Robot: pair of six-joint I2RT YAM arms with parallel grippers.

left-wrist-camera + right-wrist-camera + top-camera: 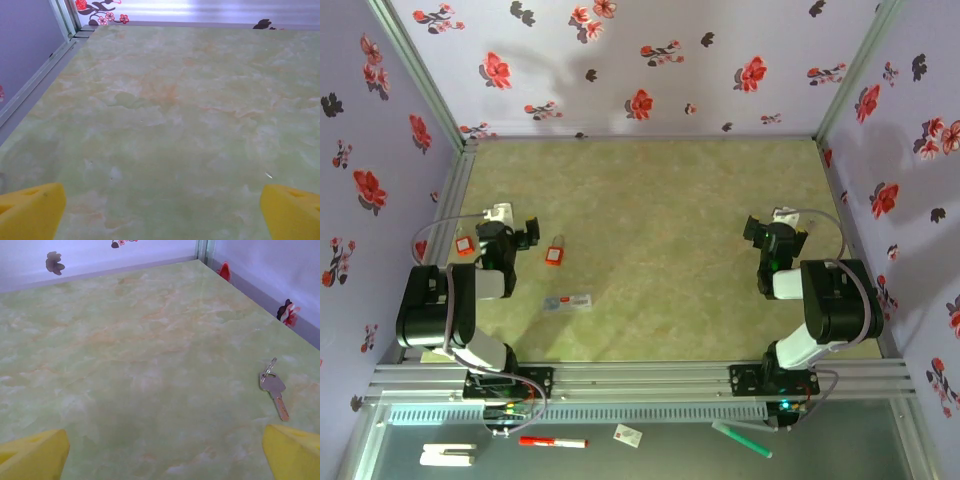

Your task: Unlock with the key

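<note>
The key, small and silvery grey on a thin ring, lies flat on the green marbled table, ahead and to the right of my right gripper. That gripper is open, its yellow fingertips wide apart with only bare table between them. A red padlock lies just right of my left gripper. A second red padlock sits by the left wall. In the left wrist view my left gripper is open too, over bare table.
A small grey and red item lies near the left arm's front. Flowered walls close the table on three sides. Below the near rail lie a red marker, a white card and a green pen.
</note>
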